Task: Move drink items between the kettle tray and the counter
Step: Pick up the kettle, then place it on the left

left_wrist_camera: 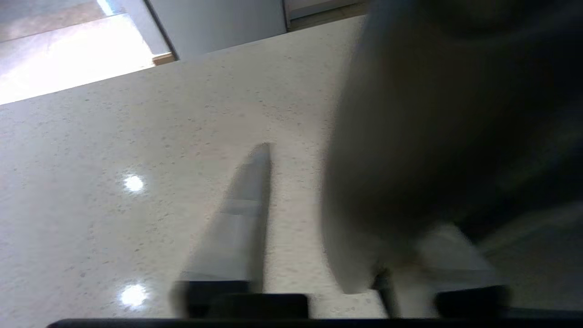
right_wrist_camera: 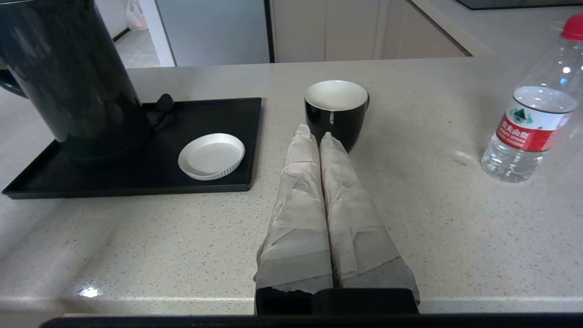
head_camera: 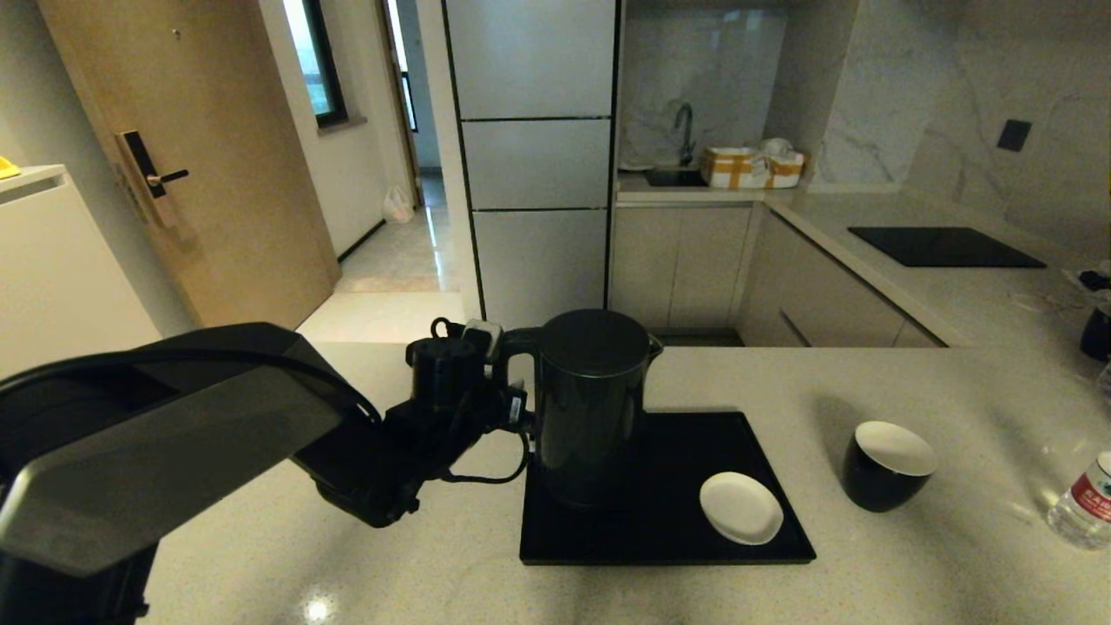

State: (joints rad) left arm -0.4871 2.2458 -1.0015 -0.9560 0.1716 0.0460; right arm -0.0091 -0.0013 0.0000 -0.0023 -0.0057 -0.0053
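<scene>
One kettle (head_camera: 590, 404) is standing upright on the single black tray (head_camera: 664, 521), at the tray's 10 o'clock corner. The left gripper (head_camera: 512, 373) is sitting at the kettle's handle, at its 9 o'clock; whether its fingers are closing on the handle cannot be told. One white saucer (head_camera: 740, 508) is lying on the tray at the kettle's 4 o'clock. One black cup (head_camera: 887, 464) and one bottle (head_camera: 1085, 502) are standing on the counter (head_camera: 868, 582), at the tray's 3 o'clock. The right gripper (right_wrist_camera: 314, 136) is hovering well back from the cup, fingers pressed together.

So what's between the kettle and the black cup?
A small white saucer lies on the black tray, between the kettle and the cup, which stands off the tray on the counter. The head view shows it best.
</scene>
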